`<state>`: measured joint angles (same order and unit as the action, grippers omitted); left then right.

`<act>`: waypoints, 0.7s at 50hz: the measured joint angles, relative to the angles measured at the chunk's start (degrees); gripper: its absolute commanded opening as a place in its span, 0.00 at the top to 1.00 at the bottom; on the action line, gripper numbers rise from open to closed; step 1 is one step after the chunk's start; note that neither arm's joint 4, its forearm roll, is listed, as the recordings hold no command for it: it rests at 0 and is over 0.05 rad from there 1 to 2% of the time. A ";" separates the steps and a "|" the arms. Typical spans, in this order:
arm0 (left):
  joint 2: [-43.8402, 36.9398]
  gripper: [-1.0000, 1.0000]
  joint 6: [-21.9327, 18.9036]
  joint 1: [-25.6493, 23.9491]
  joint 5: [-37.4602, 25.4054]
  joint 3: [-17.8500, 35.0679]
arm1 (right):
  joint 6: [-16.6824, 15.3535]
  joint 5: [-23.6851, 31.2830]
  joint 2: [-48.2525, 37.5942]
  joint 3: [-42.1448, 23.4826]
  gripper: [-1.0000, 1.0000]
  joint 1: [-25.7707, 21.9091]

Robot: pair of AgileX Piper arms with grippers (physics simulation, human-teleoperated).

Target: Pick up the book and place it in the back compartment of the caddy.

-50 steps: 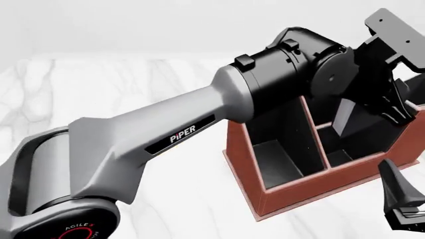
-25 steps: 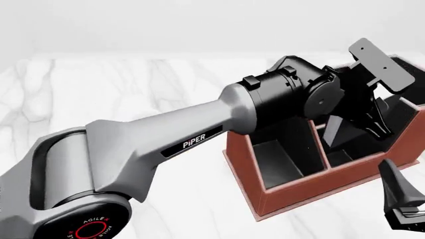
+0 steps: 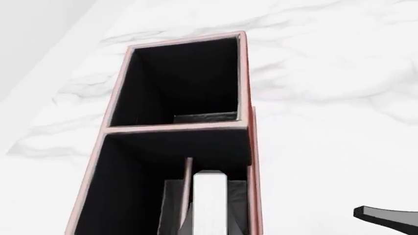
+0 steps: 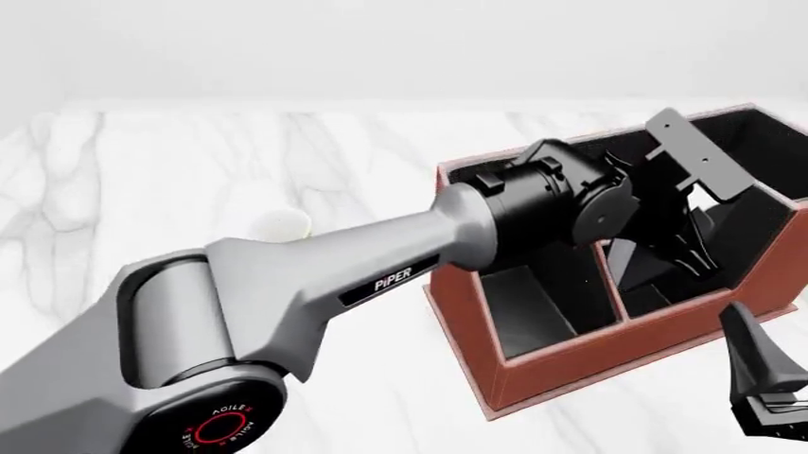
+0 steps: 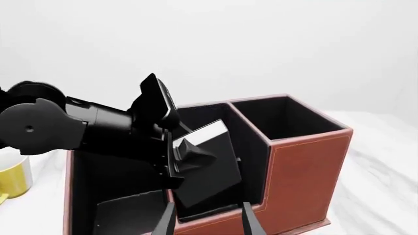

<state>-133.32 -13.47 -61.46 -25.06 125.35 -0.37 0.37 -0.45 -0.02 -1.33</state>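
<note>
A white marble counter (image 4: 189, 170) carries a large reddish-brown caddy (image 4: 569, 364) with a black interior split into several cells. The left arm reaches across from the left, and its gripper (image 5: 186, 159) is lowered inside the caddy, clamped on the book (image 5: 205, 171), a small black hardback with white page edges. The book sits tilted, its lower end down inside a small front cell next to the caddy's low wall; the left wrist view shows its white page edge (image 3: 210, 203) beside a thin divider. In that wrist view a larger square cell (image 3: 179, 81) lies beyond a crossbar. The right gripper (image 4: 764, 388) hovers low at the right edge, outside the caddy; its fingers are apart and hold nothing. A yellow mug (image 5: 11, 178) stands on the counter to the left of the caddy.
</note>
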 measured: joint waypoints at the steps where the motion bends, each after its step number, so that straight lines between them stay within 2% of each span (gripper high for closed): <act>1: -0.09 1.00 0.03 0.01 0.02 0.04 | 0.00 -0.02 -0.02 0.00 0.00 0.00; 28: -3.87 1.00 -0.31 1.00 -0.29 3.97 | 0.19 -0.42 -0.58 0.00 0.00 0.12; 29: -3.90 0.00 -0.33 1.00 -0.24 3.99 | 0.19 -0.42 -0.58 0.00 0.00 0.13; 35: -4.37 0.00 -0.18 1.26 0.20 3.81 | 0.18 -0.36 -0.53 0.00 0.00 0.15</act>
<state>-137.69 -13.65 -60.20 -24.86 129.16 -0.19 0.01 -0.99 -0.02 -1.17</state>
